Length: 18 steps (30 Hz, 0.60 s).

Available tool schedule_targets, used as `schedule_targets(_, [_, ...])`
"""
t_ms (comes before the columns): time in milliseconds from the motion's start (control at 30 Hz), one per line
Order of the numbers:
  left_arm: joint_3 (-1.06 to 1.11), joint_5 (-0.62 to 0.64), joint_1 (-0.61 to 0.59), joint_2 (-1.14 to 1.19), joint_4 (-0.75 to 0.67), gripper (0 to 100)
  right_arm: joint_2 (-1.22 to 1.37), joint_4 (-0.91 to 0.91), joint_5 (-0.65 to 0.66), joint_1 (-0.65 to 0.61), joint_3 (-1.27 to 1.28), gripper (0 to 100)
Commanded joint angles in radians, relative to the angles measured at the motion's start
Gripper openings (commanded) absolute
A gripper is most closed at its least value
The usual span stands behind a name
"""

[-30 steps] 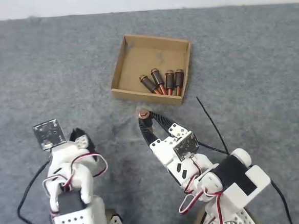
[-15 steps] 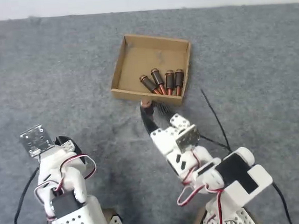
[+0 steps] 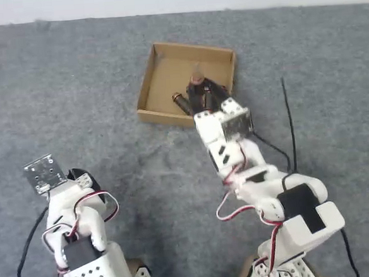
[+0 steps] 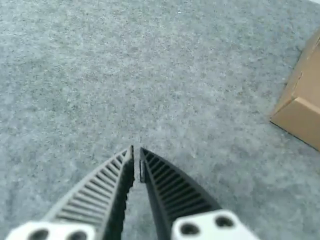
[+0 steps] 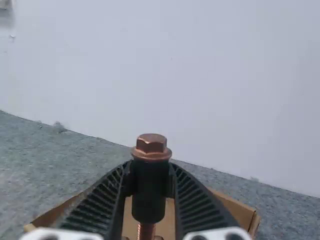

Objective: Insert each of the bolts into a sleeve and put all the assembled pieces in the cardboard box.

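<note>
My right gripper (image 3: 197, 87) hangs over the cardboard box (image 3: 155, 67), shut on an assembled bolt and sleeve (image 5: 150, 175): a copper bolt head above a dark sleeve, held upright between the fingers (image 5: 111, 192). In the high view the held piece (image 3: 196, 82) is above the box's middle. Assembled pieces (image 3: 182, 102) lie in the box's near right part, partly hidden by the arm. My left gripper (image 4: 136, 152) is shut with nothing in it, low over the grey carpet at the near left, apart from the box (image 4: 302, 102).
Grey carpet (image 3: 73, 89) covers the table, with a pale wall (image 5: 200, 65) behind. A black cable (image 3: 288, 115) trails to the right of the right arm. Bare carpet lies left and right of the box.
My right gripper has risen from the carpet in front of the box and swung forward over it with the assembled piece. The left arm drew back leftward, then stayed still.
</note>
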Motion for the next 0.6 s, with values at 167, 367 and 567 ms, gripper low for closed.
schedule_targets(167, [-0.010,-0.011,-0.006,-0.018,0.003,2,-0.047,0.334,-0.008,0.059,-0.275,0.6])
schedule_targets(367, [-0.010,-0.011,-0.006,-0.018,0.003,2,-0.045,0.648,-0.008,0.070,-0.404,0.6])
schedule_targets(567, [-0.010,-0.011,-0.006,-0.018,0.003,2,-0.044,0.955,-0.008,0.070,-0.588,0.6])
